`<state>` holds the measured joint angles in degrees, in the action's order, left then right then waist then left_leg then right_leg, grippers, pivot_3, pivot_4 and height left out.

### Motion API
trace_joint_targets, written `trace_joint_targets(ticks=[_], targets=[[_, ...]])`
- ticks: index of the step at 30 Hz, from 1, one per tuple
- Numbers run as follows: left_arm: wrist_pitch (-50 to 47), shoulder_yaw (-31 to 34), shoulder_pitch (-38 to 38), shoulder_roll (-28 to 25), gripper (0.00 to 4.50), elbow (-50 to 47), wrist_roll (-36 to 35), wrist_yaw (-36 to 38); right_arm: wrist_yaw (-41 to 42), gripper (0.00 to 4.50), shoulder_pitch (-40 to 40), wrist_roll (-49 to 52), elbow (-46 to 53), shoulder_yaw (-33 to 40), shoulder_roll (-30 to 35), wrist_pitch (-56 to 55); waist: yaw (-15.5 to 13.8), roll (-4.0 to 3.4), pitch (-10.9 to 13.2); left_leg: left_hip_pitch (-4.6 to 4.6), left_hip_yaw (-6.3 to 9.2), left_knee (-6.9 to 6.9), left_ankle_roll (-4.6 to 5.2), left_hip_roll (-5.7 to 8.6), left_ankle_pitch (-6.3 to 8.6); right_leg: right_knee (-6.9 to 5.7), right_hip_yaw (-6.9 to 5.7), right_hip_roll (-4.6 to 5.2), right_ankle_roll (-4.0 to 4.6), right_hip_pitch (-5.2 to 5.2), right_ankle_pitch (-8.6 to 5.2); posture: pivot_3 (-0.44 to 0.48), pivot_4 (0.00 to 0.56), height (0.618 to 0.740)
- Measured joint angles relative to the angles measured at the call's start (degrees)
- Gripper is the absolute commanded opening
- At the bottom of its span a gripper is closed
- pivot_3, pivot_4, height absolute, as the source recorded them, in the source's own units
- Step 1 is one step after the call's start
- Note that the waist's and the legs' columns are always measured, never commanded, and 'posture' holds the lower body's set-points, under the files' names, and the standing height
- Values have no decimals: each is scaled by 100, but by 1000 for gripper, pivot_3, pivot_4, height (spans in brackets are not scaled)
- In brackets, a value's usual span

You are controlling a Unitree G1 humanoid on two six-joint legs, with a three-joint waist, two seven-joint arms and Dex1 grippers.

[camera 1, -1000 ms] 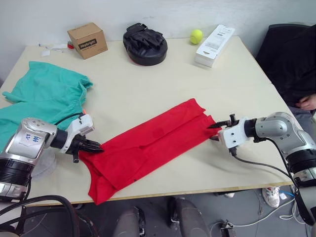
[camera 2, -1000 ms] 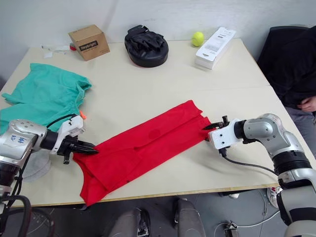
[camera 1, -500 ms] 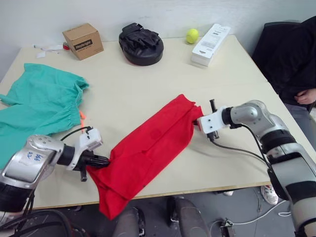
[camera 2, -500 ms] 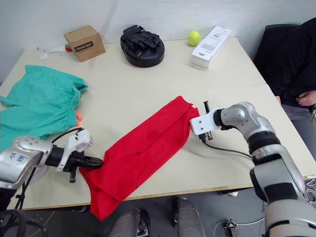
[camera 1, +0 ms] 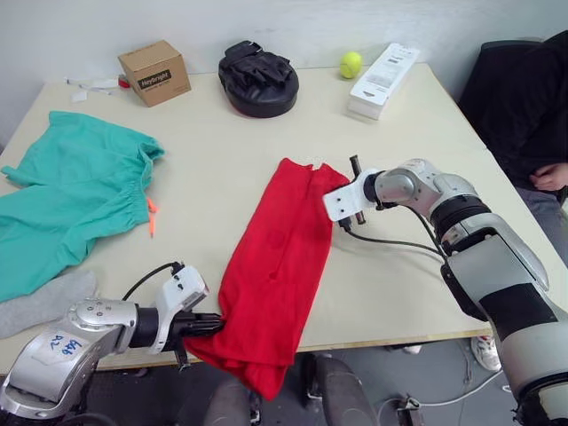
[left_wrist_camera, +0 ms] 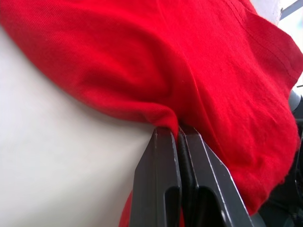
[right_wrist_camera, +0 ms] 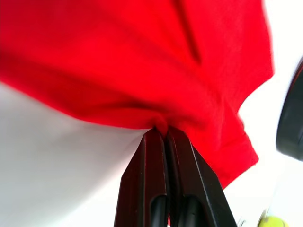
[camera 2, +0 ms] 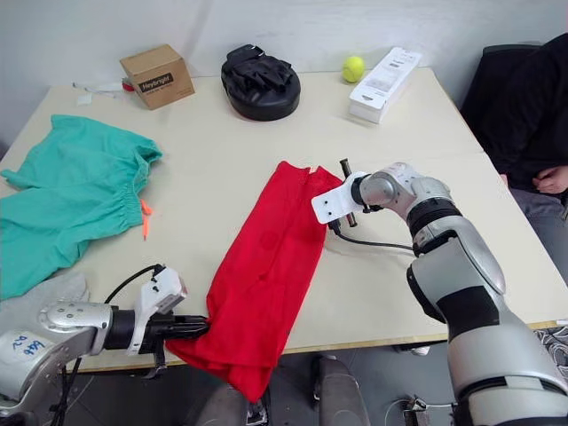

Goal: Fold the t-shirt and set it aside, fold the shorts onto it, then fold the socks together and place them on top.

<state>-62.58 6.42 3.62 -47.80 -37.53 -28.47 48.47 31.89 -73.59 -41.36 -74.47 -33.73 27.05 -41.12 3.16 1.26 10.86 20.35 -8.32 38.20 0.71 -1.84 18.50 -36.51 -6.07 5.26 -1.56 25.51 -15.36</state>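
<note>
Your left gripper (left_wrist_camera: 179, 135) has its jaws clenched on the near end of the t-shirt (camera 1: 275, 266), at the front edge of the worktop (camera 1: 408, 204); that end droops past the edge. Your right gripper (right_wrist_camera: 165, 132) has its jaws pinched on the far end, close to the worktop's middle. The t-shirt lies as a long narrow red band between the two, a small dark mark showing mid-length.

The shorts (camera 1: 75, 200) lie spread on the left part of the worktop, well apart from the t-shirt, with the orange drawstring (camera 1: 152, 216) poking out on the side toward the t-shirt. One of the socks (camera 1: 44, 300), grey, lies just beside the shorts near the front-left edge.

Along the far edge: cardboard box (camera 1: 155, 72) with a dark printed label, too small for you to read; black padded mitt (camera 1: 258, 79); tennis ball (camera 1: 351, 64); white carton (camera 1: 384, 80), print illegible.
</note>
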Motion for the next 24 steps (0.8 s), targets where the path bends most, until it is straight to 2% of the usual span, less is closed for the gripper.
trace_joint_targets(ticks=[1, 4, 7, 10, 11, 15, 16, 17, 19, 21, 24], targets=[[-23, 45, 2, 0, 0, 17, -59, -20, -37, 9, 0, -31, 0, -3, 27, -23, 2, 0, 0, 0, 0, 0, 0, 0, 0, 0, 0, 0, 0, 0, 0, 0, 150, 740], [-106, 249, -52, -48, 646, 203, -217, -13, 34, 620, 0, -35, 3, -1, 197, -265, 2, -1, 0, 0, 2, -1, 0, 0, 0, 1, -3, 0, -1, 0, 0, 0, 150, 740], [-165, 482, -83, -294, 1565, 282, -495, 167, 320, 1601, 8, 98, 61, 49, 372, -596, 6, -1, 1, 1, 2, -2, 0, 0, 0, 2, -3, 0, -1, 0, -1, 0, 150, 740], [-183, 816, -136, -713, 2659, 507, -887, 620, 633, 2780, 224, 412, 423, 214, 693, -1024, 4, 0, 1, 3, 7, -3, -2, -1, -1, 4, -9, -1, 0, 0, -3, 0, 150, 740], [-184, 921, -147, -816, 2871, 565, -938, 703, 691, 3049, 288, 481, 470, 259, 781, -1109, -1, -1, 1, 3, 9, -3, -2, 0, 0, 6, -11, -1, 0, 0, -3, 0, 150, 740], [-74, 978, -1007, -1529, 4082, 1542, -1169, 1449, 1553, 4350, 1061, 1400, 1251, 653, 1491, -1540, -102, -2, 3, 7, 17, 5, -2, 8, -1, 7, -17, 2, -7, -5, -6, 0, 150, 740], [-30, 729, -1497, -1589, 4383, 1872, -1163, 1602, 1867, 4500, 1358, 1766, 1673, 751, 1690, -1512, -130, -2, 3, 5, 18, 4, -2, 11, -1, 6, -18, 2, -9, -11, -5, 0, 150, 740], [18, 424, -2040, -1568, 4480, 2229, -1127, 1731, 2175, 4500, 1674, 2140, 2154, 800, 1863, -1468, -162, -1, 3, 4, 19, 5, -2, 10, -1, 5, -19, 2, -10, -13, -4, 0, 150, 740], [80, -393, -3395, -1272, 4480, 3223, -852, 1938, 2800, 4500, 2467, 2958, 3476, 829, 2164, -1251, -189, -1, 2, 4, 17, 9, -2, 8, -1, 1, -22, -1, -14, -17, -2, 0, 150, 740], [113, -824, -3971, -1065, 4480, 3693, -662, 2029, 3017, 4500, 2802, 3261, 4095, 826, 2265, -1114, -182, -1, 2, 4, 10, 9, -2, 12, -1, -3, -19, 1, -15, -14, -2, 0, 150, 740], [383, -1905, -5353, -250, 4480, 5223, 50, 2260, 3260, 4500, 3578, 3710, 5465, 887, 2512, -795, -186, 6, 4, 5, 9, 11, -2, 11, -1, -1, -21, -7, -16, -14, -2, 0, 150, 740]])
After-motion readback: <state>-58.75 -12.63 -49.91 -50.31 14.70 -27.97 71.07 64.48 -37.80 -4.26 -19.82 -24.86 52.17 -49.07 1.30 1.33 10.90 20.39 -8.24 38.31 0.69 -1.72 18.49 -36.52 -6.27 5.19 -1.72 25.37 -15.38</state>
